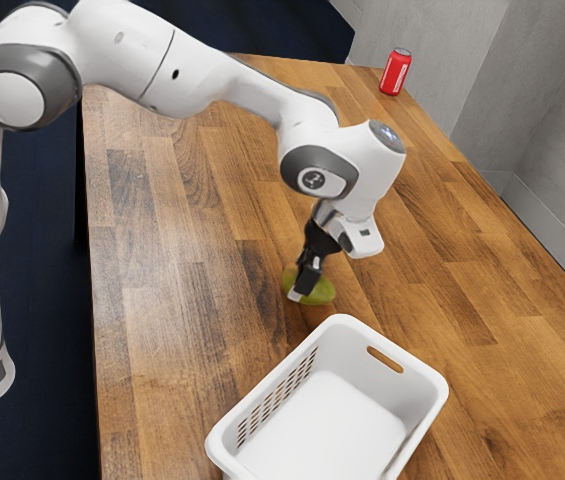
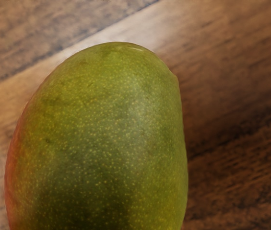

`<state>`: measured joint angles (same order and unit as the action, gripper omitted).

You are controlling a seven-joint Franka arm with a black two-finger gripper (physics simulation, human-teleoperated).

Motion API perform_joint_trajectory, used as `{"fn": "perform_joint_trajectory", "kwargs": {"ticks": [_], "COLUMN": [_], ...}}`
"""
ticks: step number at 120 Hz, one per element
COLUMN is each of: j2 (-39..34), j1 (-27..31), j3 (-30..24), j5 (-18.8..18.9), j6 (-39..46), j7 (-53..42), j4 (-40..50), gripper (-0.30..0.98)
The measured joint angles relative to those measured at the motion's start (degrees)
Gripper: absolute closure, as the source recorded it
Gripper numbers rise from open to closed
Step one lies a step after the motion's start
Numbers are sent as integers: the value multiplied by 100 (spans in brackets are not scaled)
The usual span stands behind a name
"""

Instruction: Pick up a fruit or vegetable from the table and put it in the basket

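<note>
The black two-finger end effector [image 1: 305, 288] is down at the task's fruit, reaching over it; from where I stand, I cannot tell whether it is wide or closed on the fruit. The smooth green mango with a reddish flank [image 2: 106, 134] lies beneath the hand and appears to rest on the brown wood-plank tabletop [image 1: 182, 260]. Just beside it, outside and apart, stands the white plastic basket with slotted sides [image 1: 357, 355]. Well apart, toward the exterior view's upper right, a red cylindrical drink can [image 1: 395, 72] stands upright. Progress: the approach appears complete; a secure grasp is unconfirmed, and no lift is evident. Outstanding, in my judgement: grasp if needed, raise above the rim, carry across, lower and release.
</note>
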<state>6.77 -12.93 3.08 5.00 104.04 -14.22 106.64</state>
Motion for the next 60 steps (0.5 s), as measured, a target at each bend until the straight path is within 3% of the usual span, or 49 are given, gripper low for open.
{"fn": "perform_joint_trajectory", "kwargs": {"ticks": [60], "j2": [147], "j1": [212], "j3": [19], "j5": [1], "j6": [183], "j7": [-233], "j4": [26], "gripper": [0]}}
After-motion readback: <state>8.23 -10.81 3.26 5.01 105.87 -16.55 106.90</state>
